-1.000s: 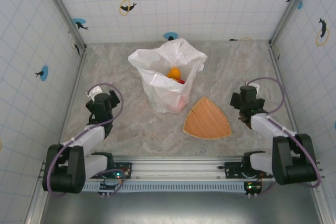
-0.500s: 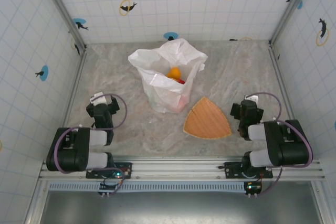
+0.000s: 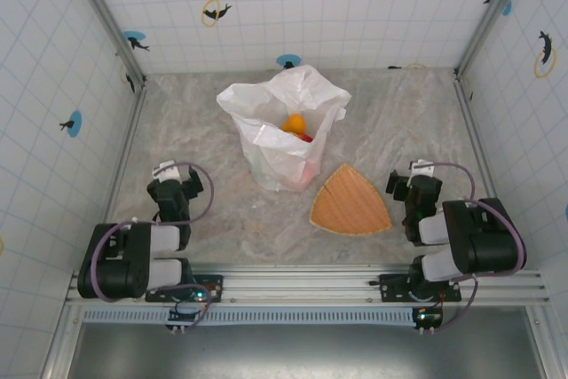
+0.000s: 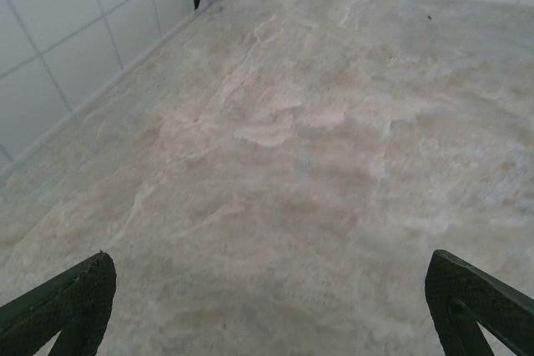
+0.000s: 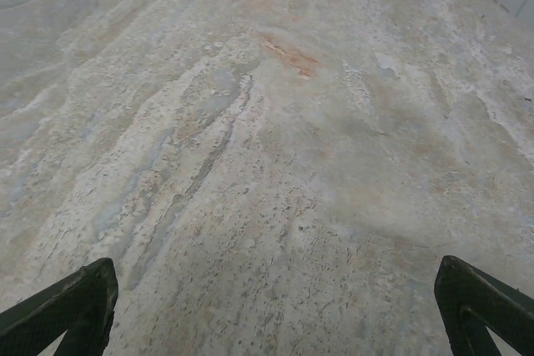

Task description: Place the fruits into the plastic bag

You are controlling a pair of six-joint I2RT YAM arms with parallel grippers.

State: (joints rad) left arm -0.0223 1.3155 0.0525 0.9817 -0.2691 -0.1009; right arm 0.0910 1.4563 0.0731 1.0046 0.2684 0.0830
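Note:
The white crinkled plastic bag (image 3: 282, 130) stands open at the middle back of the table. Inside its mouth I see an orange fruit (image 3: 294, 122) and a bit of a red fruit (image 3: 305, 138); anything deeper is hidden by the plastic. My left gripper (image 3: 172, 186) is folded back low at the near left, far from the bag. My right gripper (image 3: 417, 185) is folded back at the near right. Both wrist views show dark fingertips (image 4: 62, 306) (image 5: 484, 302) spread wide at the lower corners, with only bare marble between them.
A flat orange fan-shaped tray (image 3: 351, 202) lies bare on the marble table (image 3: 213, 210) between the bag and my right arm. Tiled walls with metal corner posts (image 3: 106, 15) close in the table on three sides.
Both arms have drawn back toward their bases and folded down, the wrists now low near the front edge. The bag and tray have not moved.

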